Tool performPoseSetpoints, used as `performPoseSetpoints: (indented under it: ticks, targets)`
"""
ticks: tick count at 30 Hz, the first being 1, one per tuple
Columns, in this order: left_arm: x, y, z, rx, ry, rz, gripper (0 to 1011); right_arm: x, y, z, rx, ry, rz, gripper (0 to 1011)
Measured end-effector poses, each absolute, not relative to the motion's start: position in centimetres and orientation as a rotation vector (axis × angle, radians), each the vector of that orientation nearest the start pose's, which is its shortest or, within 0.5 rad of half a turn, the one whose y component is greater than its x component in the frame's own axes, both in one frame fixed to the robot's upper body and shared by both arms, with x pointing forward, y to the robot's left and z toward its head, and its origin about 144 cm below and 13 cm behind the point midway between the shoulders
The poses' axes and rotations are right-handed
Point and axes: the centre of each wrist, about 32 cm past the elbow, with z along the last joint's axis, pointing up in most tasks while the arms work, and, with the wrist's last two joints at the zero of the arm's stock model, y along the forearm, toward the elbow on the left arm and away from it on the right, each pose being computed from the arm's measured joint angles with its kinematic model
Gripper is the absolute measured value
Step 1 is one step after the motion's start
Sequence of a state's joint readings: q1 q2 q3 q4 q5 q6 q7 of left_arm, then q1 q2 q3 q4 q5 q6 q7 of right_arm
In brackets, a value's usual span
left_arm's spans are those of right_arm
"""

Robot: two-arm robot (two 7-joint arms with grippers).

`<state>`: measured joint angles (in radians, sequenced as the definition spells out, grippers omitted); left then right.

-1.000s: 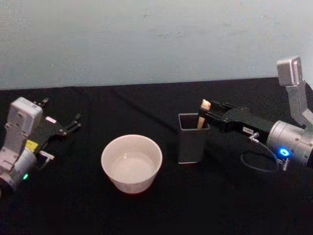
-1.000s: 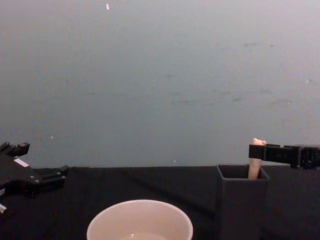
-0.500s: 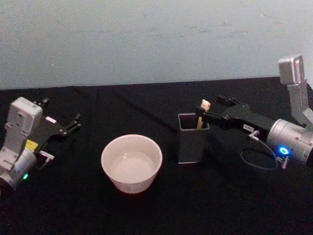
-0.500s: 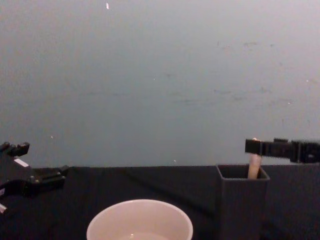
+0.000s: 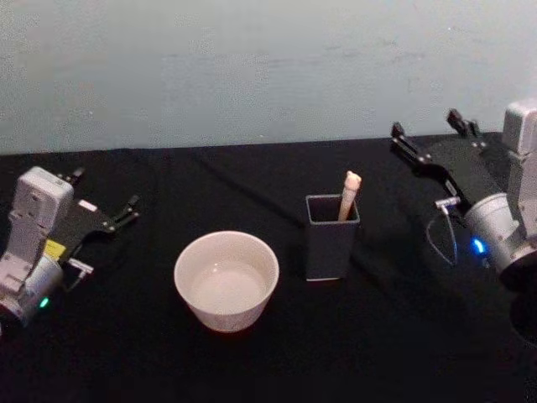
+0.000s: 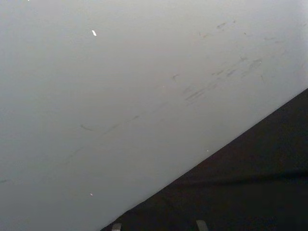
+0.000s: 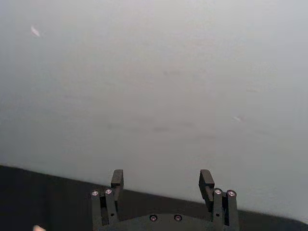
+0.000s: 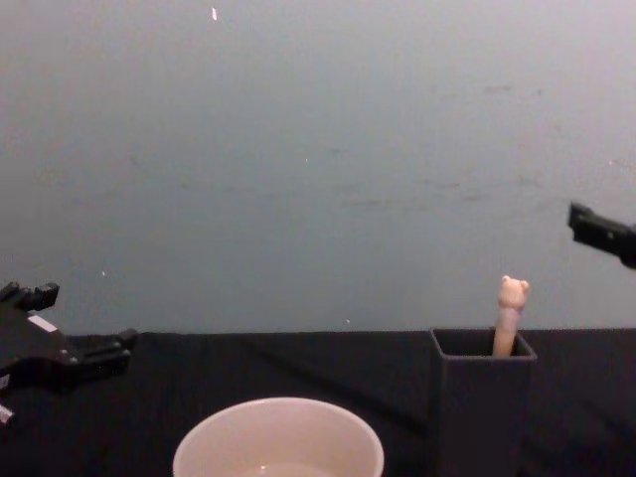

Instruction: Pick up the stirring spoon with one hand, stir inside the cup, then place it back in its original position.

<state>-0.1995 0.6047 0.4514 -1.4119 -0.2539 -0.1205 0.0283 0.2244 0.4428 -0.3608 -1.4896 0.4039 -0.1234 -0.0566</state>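
Spoon first: the stirring spoon point(image 5: 349, 195), a thin pale beige stick with a small bear-head top, stands tilted in the dark grey square holder box point(image 5: 331, 238), its lower end hidden inside. I read that as its home slot, so it is either not yet lifted or already returned; I cannot tell which. The wide, round, cream-white cup point(image 5: 226, 280) sits just left of the box on the matte black tablecloth point(image 5: 377, 336), smooth and glossy-looking with a thin rim, close enough for a short carry. My right gripper point(image 5: 428, 138) hangs raised, well apart from the box, its black fingers spread wide and holding nothing. The left gripper point(image 5: 127, 210) rests parked at the far left, fingers parted and empty.
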Motion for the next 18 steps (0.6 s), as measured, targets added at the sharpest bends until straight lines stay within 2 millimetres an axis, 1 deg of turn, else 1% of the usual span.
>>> performPoseSetpoints:
  ticks: [1,4,8,10,14,18]
  targets:
    - [48.9,31.0,114.0,0.304,-0.285,1.248,1002,50.5,-26.2,117.4,0.036,-0.149,-1.347,1002]
    - [48.9,31.0,114.0,0.304,-0.285,1.248,1001,49.8,-26.4,115.7,-0.037,-0.161,-1.393,1002]
    - [48.9,31.0,114.0,0.305,-0.285,1.248,1001,49.1,-26.7,114.4,-0.094,-0.168,-1.401,1002]
    - [48.9,31.0,114.0,0.305,-0.285,1.248,1001,48.5,-26.9,113.2,-0.144,-0.158,-1.405,1002]
    - [48.9,31.0,114.0,0.304,-0.285,1.248,1001,48.5,-27.1,112.5,-0.18,-0.12,-1.416,1002]
    - [48.9,31.0,114.0,0.304,-0.285,1.248,1001,48.6,-27.3,112.3,-0.188,-0.104,-1.417,1002]
